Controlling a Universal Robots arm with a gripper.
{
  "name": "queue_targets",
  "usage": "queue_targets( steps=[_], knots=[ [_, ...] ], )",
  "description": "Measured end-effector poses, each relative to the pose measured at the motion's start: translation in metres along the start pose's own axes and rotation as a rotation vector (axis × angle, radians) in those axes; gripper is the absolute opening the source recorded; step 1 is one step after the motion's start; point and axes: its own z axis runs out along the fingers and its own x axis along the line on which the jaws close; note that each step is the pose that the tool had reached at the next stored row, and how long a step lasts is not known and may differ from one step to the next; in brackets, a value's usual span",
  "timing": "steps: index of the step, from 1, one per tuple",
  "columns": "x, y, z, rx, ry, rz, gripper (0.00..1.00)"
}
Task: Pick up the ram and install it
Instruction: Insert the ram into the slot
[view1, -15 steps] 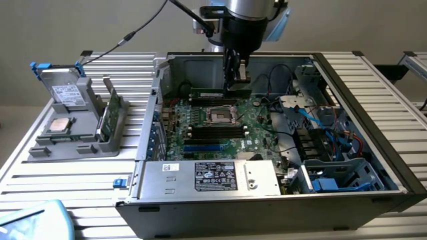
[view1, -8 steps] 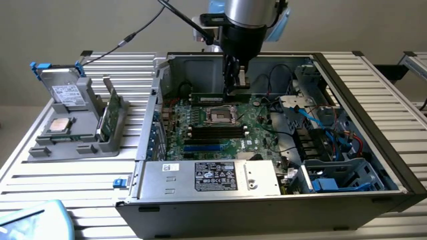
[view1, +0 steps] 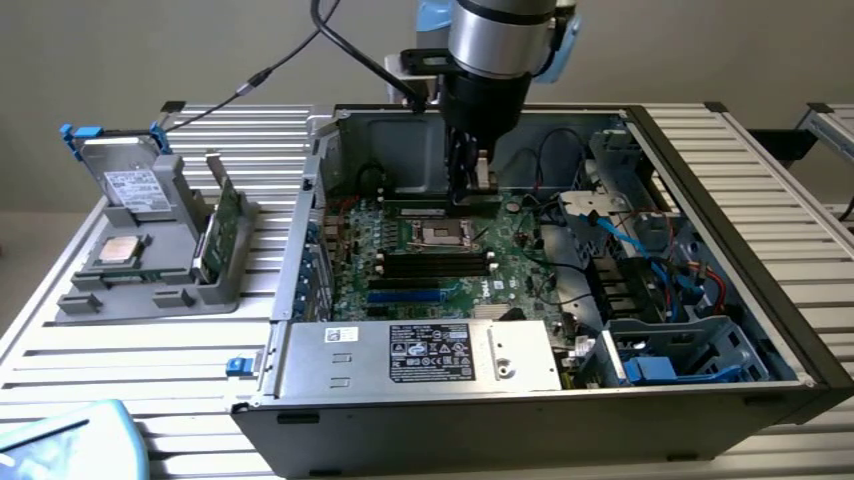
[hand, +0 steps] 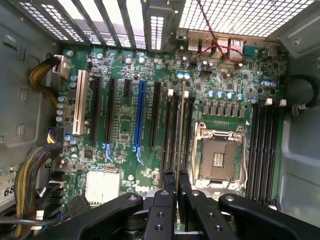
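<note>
Claw (hand: 176, 181) pinches the ram (hand: 181, 135) edge-on over the motherboard (hand: 125, 65).

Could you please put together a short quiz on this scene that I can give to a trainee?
1. True or false: the gripper is shut on the ram.
2. The ram is held above: A) the power supply; B) the black slots beside the processor socket; C) the blue cables.
3. Where does the square silver processor chip lie?
Key: 1 true; 2 B; 3 in the gray tray outside the computer case, on the exterior view's left.
</note>
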Motion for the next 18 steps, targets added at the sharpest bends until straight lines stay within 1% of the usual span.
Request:
queue_targets(
  steps=[18],
  knots=[
    [0.002,-0.0027,0.0326,0.0001,-0.0003,0.003,0.14]
  ],
)
